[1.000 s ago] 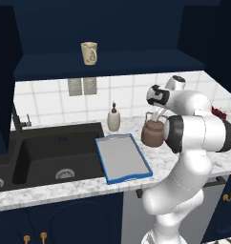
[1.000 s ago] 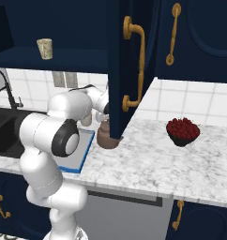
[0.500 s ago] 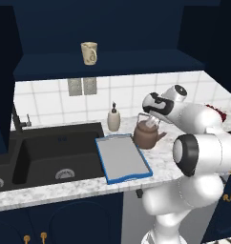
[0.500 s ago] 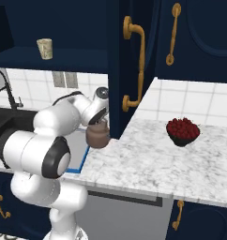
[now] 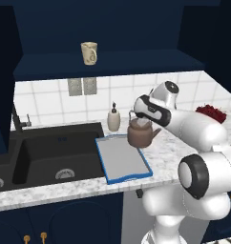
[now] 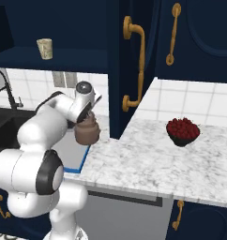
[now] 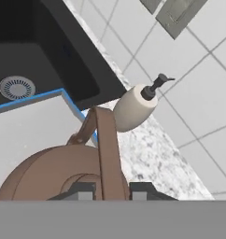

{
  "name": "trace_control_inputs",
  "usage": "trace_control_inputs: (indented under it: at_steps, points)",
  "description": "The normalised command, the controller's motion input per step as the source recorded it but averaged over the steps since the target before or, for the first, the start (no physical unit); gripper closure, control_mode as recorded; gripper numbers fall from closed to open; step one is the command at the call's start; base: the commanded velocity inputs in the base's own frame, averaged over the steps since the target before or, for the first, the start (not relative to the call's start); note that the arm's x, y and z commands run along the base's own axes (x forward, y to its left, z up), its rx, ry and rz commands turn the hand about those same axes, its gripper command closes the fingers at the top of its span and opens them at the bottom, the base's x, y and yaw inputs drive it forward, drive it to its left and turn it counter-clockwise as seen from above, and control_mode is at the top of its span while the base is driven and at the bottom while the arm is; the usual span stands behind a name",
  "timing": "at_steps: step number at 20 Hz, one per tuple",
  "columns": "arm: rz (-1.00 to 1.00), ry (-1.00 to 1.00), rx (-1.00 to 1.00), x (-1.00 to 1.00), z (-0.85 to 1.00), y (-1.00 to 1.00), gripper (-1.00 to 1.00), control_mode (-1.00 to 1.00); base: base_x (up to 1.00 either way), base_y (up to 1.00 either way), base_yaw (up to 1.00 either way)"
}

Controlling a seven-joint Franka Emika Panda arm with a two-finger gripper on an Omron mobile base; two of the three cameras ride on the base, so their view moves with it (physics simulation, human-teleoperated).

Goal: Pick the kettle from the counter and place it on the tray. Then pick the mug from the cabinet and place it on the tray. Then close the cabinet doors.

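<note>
We hold the kettle [image 5: 142,134] by its thin arched handle, gripper [image 7: 110,190] nearly closed around it, above the back right corner of the tray [image 5: 121,159]; it is rigid, probably top-hung and prone to swing, so we move smoothly.
</note>
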Motion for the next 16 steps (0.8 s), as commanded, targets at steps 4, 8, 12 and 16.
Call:
trace_control_inputs:
  at_steps: [4, 8, 12, 16]
  points:
    - [0.03, -0.03, -0.09, 0.0, 0.0, 0.58, 1.0, -1.0, 0.0, 0.0, 0.0]
    - [0.0, -0.02, -0.04, 0.06, -0.13, 0.45, 1.0, -1.0, 0.0, 0.0, 0.0]
    - [0.0, 0.0, 0.0, 0.11, -0.19, 0.28, 1.0, -1.0, 0.0, 0.0, 0.0]
    - [0.0, 0.0, 0.0, 0.01, -0.21, 0.23, 1.0, -1.0, 0.0, 0.0, 0.0]
